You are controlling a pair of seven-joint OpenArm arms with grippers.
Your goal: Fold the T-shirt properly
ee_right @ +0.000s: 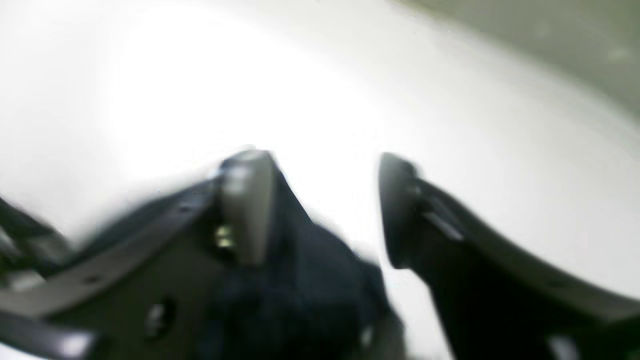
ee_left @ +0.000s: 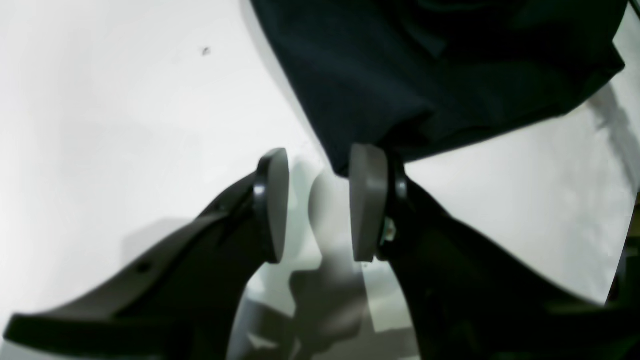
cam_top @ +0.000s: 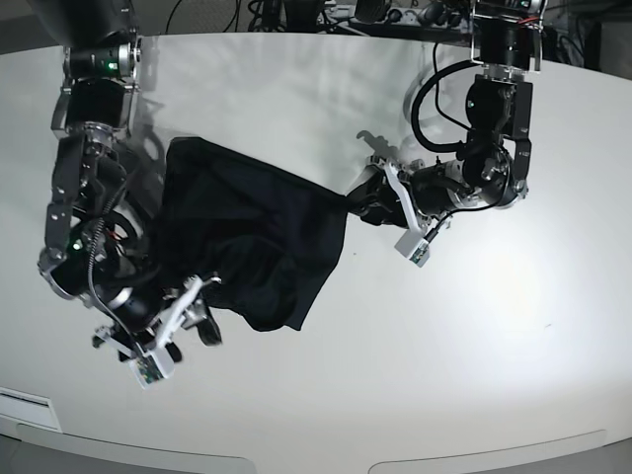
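The left gripper, jaws parted and holding nothing, sits at the black T-shirt's three-o'clock corner; the right gripper gapes wide at seven o'clock.

A broad white tabletop is filling nearly the whole base view, its rounded front edge curving along six o'clock. Bright overhead light is glaring off its surface and throwing soft grey shadows. At twelve o'clock, dark cables are trailing past the far edge. A grey strip of floor is showing below the near rim. A tiny dark speck is sitting on the white surface in the left wrist view.
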